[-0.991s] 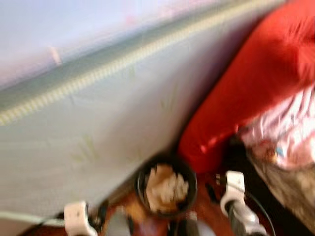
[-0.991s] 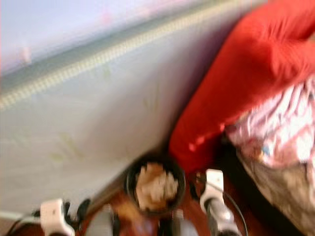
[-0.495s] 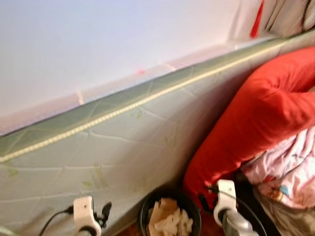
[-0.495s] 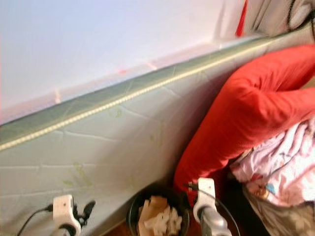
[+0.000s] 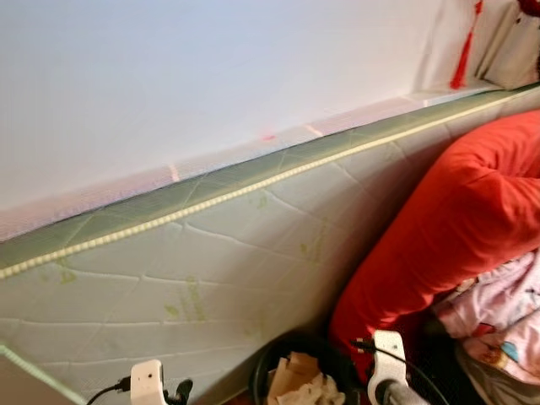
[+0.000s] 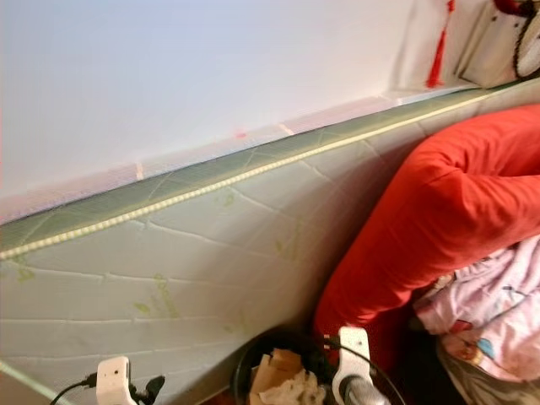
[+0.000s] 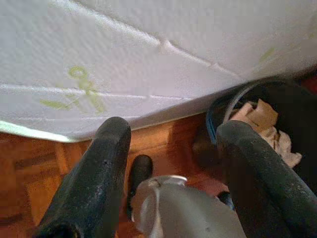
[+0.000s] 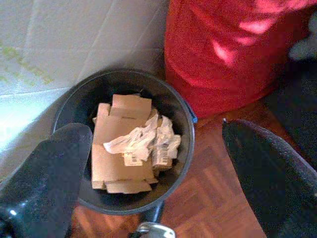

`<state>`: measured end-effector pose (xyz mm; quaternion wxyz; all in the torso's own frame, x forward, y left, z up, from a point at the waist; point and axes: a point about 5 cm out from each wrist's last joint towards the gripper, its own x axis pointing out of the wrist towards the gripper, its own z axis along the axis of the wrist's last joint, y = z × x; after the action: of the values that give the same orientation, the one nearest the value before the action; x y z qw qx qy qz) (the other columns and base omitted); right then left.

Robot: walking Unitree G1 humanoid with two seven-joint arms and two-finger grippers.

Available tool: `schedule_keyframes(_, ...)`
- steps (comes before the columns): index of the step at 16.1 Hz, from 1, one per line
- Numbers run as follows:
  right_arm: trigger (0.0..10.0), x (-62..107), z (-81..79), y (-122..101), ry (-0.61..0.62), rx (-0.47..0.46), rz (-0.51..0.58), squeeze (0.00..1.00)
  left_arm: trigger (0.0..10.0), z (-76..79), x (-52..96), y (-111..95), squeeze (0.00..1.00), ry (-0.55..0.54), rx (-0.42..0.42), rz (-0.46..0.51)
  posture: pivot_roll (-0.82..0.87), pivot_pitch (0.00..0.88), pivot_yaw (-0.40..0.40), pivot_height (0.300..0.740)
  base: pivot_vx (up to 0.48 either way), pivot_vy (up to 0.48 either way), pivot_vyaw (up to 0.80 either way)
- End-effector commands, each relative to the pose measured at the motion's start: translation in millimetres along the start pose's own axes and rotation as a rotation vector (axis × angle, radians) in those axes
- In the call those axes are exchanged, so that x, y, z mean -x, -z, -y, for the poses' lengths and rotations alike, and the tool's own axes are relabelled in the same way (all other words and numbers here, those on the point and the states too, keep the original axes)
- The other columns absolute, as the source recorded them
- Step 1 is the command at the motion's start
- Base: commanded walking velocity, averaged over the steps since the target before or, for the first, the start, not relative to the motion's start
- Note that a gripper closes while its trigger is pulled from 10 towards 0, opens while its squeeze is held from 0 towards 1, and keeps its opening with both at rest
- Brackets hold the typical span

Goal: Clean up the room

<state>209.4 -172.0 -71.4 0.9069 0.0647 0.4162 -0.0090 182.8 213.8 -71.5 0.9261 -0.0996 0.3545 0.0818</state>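
In the eye views, a quilted mattress (image 5: 211, 253) is seen standing on edge against a white wall (image 5: 186, 76). A red cushion (image 5: 439, 228) leans against the mattress, with pink patterned bedding (image 5: 502, 312) lying just beside it. At the foot of the mattress a black bin (image 6: 278, 375) is seen, already holding cardboard and paper. The white wrists of both arms show low in the picture on either side of the bin.

In the left wrist view, the left hand (image 7: 171, 163) is held with its two fingers spread apart and nothing between them. Below it the wooden floor (image 7: 163, 134) is seen, with the lower edge of the mattress beyond and the bin close to one finger.

In the right wrist view, the right hand (image 8: 158, 173) is likewise spread wide and holds nothing; it hangs right over the bin, where flattened cardboard (image 8: 119, 148) and crumpled paper (image 8: 143, 139) lie inside.

Some rubbish is judged to be already binned. The cushion and bedding are judged to be left for tidying; the rest of the room cannot be assessed.
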Motion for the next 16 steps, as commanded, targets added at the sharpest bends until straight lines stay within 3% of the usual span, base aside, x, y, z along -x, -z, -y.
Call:
schedule_keyframes(1,10.0,1.3,0.9,6,0.015,-0.026,-0.006,0.0,10.0,-3.1,-0.1,-1,0.0,0.001,-0.017,0.003,0.19,0.0,-0.011,0.74,0.0,0.0,0.0)
schedule_keyframes(5,10.0,6.1,-2.1,29,0.013,-0.016,-0.066,0.0,10.0,-6.1,-0.1,-1,0.0,0.003,-0.042,-0.01,0.18,0.0,0.002,0.74,0.0,0.0,0.0)
schedule_keyframes(10,10.0,7.8,13.4,27,0.051,-0.029,-0.068,0.0,10.0,-6.4,1.4,7,0.0,-0.02,-0.021,-0.035,0.16,0.0,-0.009,0.74,0.0,0.0,0.0)
schedule_keyframes(16,10.0,11.2,20.0,35,0.047,0.003,-0.094,0.0,10.0,-8.1,6.3,20,0.0,-0.034,-0.007,-0.074,0.14,0.0,0.002,0.74,0.0,0.0,0.0)
